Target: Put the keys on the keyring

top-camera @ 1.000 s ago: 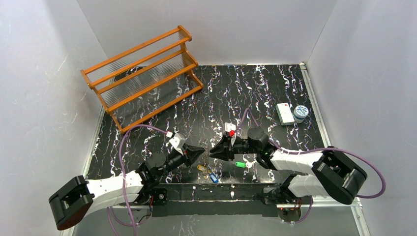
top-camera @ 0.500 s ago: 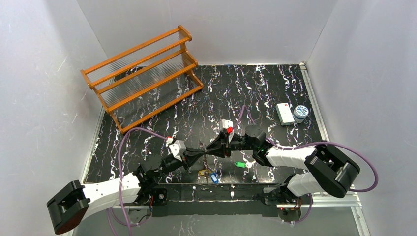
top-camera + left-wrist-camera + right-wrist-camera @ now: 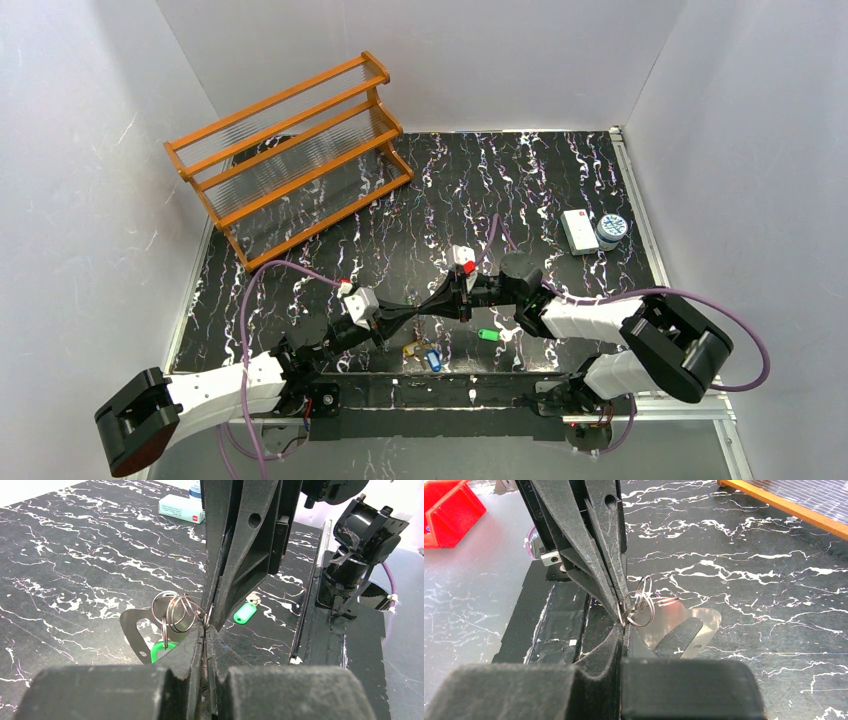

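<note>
At the near middle of the bench (image 3: 520, 180), the left gripper (image 3: 205, 630) and right gripper (image 3: 622, 625) meet tip to tip, both clamped on the keyring (image 3: 175, 611).

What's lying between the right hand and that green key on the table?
Nothing visible. The green key lies in the open on the table beside the right hand. That hand, though, is shut tip to tip with the left hand on the keyring.

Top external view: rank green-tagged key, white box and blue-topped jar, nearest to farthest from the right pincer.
1. green-tagged key: just to the right of the right pincer, toward the near edge.
2. white box: far right side.
3. blue-topped jar: beside the box, farther right.
</note>
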Robot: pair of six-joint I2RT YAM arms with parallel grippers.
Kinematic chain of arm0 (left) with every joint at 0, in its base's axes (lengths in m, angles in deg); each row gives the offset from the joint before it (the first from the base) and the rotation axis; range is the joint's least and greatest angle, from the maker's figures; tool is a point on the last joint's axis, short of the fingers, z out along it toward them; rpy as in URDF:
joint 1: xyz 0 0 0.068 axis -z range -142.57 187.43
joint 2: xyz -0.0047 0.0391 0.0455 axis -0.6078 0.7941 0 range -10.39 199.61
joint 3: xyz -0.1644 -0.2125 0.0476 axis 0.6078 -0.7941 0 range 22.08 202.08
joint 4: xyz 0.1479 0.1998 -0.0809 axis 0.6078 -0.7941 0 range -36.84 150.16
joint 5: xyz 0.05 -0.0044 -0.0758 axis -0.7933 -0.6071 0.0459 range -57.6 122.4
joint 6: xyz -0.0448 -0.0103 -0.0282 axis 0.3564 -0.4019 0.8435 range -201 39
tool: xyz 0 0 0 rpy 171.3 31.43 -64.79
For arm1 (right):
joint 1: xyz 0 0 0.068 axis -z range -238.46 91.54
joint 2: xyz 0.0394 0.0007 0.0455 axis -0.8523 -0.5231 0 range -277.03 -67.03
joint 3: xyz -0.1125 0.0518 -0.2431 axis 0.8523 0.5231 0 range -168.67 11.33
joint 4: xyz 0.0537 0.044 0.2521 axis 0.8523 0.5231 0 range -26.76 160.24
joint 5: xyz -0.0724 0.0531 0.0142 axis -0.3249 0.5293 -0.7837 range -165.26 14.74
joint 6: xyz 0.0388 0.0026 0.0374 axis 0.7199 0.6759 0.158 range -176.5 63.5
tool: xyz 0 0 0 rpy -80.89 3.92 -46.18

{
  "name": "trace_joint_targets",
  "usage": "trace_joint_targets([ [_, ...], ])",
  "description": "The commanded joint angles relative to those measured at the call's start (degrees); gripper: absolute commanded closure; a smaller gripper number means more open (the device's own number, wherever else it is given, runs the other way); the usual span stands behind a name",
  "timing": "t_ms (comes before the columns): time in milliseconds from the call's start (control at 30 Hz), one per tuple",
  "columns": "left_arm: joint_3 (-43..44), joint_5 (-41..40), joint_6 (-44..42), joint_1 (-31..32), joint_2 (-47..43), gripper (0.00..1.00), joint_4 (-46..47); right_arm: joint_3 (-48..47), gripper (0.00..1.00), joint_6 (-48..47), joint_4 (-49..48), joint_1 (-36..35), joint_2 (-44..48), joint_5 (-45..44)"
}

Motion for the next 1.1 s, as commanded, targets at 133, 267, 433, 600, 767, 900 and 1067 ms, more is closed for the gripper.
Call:
trace_joint_targets([
  [133,-1.7,0.3,-0.5,0.2,-2.0,0.81,1.7,-2.0,0.99,-4.1,6.1,-0.2,4.9,-1.1],
  [267,-1.7,0.2,-0.6,0.2,-4.3,0.62,-0.1,-4.9,0.99,-6.8,16.1,-0.2,7.2,-3.4],
  [433,-0.7,-0.8,-3.2,0.2,-8.6,0.55,-7.3,-8.2,0.99,-10.9,27.0,-0.2,8.8,-4.3],
  [600,5.1,-0.8,-10.3,0.2,-11.4,0.55,-19.8,-8.7,0.99,-13.5,30.5,-0.1,9.8,-4.4],
  [767,9.7,1.8,-15.8,0.2,-11.4,0.57,-30.4,-6.0,0.99,-16.1,27.2,-0.2,11.8,-3.1],
  [900,11.7,6.1,-18.4,0.2,-9.8,0.59,-33.1,-3.0,0.99,-17.3,22.6,-0.2,13.6,-2.9],
  [1067,12.9,11.1,-19.9,0.2,-6.7,0.62,-32.2,-3.6,0.99,-18.8,24.1,-0.2,13.2,-1.9],
])
